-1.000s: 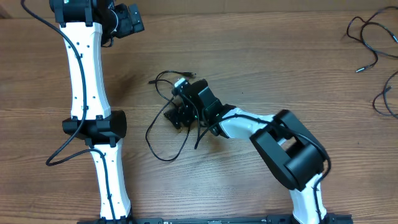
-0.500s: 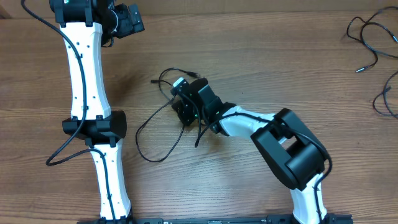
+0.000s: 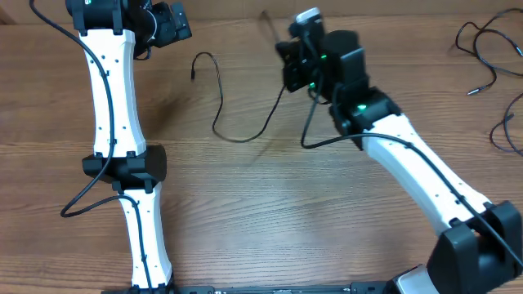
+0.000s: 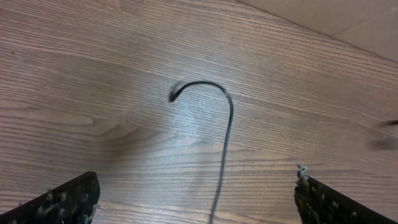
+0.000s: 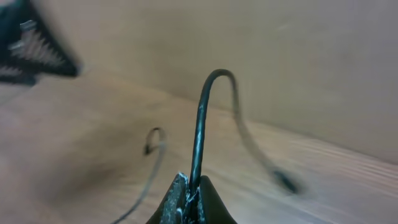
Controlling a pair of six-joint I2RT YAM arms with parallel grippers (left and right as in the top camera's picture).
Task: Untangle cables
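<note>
While the right gripper (image 5: 191, 198) pinched one thin black cable (image 5: 199, 124), its slack looping across the worktop (image 3: 270, 212) toward the wide-open, empty left gripper (image 4: 196, 180), the separating step looked underway, with carrying that cable to the cords at the table's right likely next.

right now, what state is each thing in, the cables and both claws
thin black cable with a small plug end: one end pinched and lifted, the rest trailing in a loose curve on the wooden table, no knot showing
right claw: shut on that cable, raised above the table
left claw: open, holding nothing
loose thin black cords at the table's far right edge: lying slack, untouched
</note>
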